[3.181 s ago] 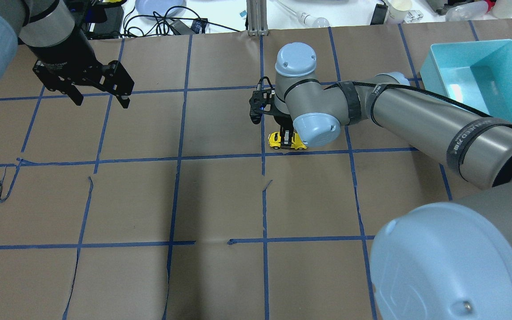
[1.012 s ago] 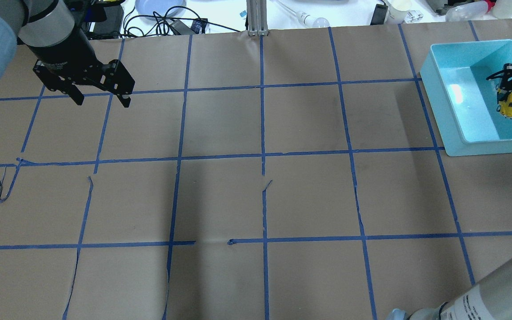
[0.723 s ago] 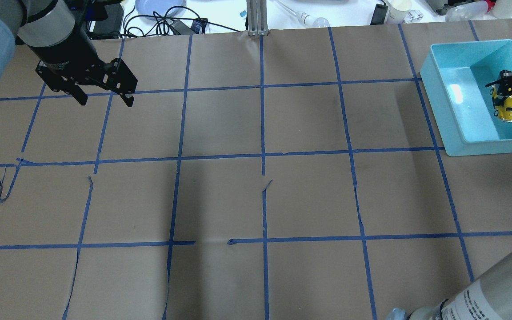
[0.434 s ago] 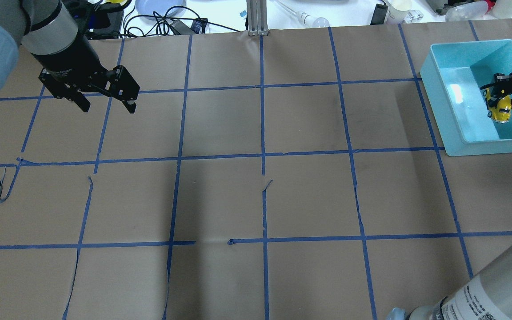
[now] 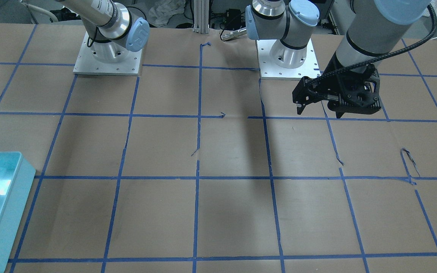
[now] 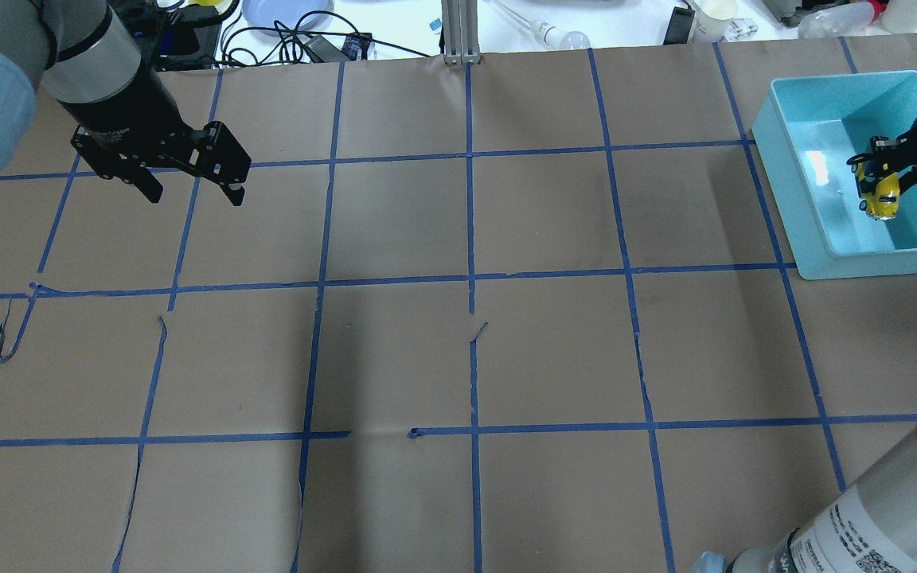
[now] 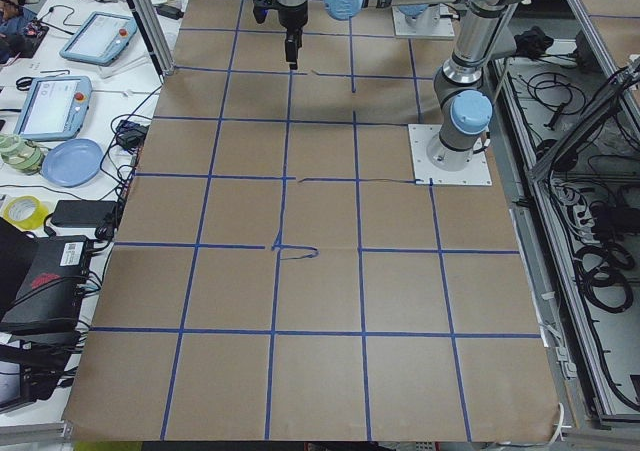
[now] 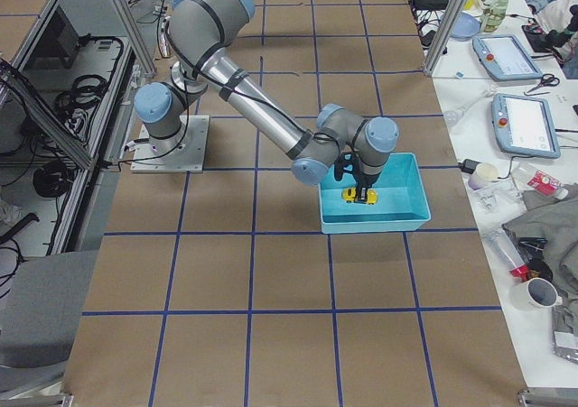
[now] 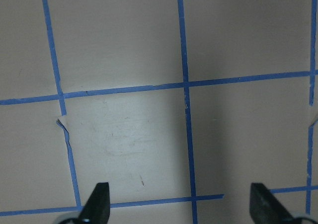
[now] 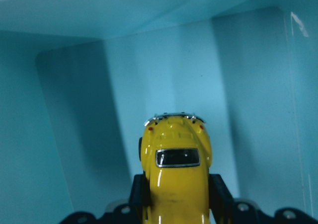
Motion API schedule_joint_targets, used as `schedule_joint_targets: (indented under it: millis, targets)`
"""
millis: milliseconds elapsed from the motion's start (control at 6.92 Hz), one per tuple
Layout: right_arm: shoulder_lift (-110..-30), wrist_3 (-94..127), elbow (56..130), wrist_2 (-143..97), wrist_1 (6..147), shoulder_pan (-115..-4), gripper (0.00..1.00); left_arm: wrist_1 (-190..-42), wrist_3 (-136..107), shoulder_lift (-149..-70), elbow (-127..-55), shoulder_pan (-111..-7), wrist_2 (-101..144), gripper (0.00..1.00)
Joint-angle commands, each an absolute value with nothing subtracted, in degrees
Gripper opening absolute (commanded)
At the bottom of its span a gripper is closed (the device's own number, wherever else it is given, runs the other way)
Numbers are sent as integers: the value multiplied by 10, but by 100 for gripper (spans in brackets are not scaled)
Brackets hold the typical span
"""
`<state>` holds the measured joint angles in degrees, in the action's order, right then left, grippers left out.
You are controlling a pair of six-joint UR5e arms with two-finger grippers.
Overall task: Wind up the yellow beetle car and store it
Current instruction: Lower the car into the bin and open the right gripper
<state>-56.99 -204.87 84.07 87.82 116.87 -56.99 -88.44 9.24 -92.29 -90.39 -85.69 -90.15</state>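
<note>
The yellow beetle car [image 6: 882,195] hangs inside the light-blue bin [image 6: 872,263] at the table's far right. My right gripper [image 6: 877,177] is shut on it and holds it above the bin floor. In the right wrist view the car [image 10: 176,179] sits between the two black fingers [image 10: 140,194] with the bin floor beyond it. The exterior right view shows the car [image 8: 358,195] in the bin [image 8: 375,222]. My left gripper [image 6: 194,193] is open and empty over the far left of the table, also in the left wrist view [image 9: 181,206].
Brown paper with a blue tape grid covers the table [image 6: 466,350]. The bin [image 5: 10,204] stands at the front-facing view's lower left. Cables, a blue plate [image 6: 283,12] and bottles lie beyond the far edge. The arm bases [image 5: 106,57] stand on the robot's side.
My right gripper lifted the car from the table's middle and carried it into the bin, lately shifting left inside it. My left gripper drifted slightly right and stayed open.
</note>
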Motion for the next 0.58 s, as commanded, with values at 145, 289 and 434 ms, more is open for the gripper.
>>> schedule_joint_targets:
  millis: [145, 289, 434]
  targets:
    - [-555, -2085, 842, 861, 1171, -572, 9, -882, 93, -923, -904, -857, -902, 100]
    - [-555, -2085, 842, 861, 1178, -572, 19, -882, 93, -923, -904, -856, -903, 100]
    - [-552, -2086, 844, 860, 1176, -572, 49, -882, 89, -923, -904, -856, -903, 100]
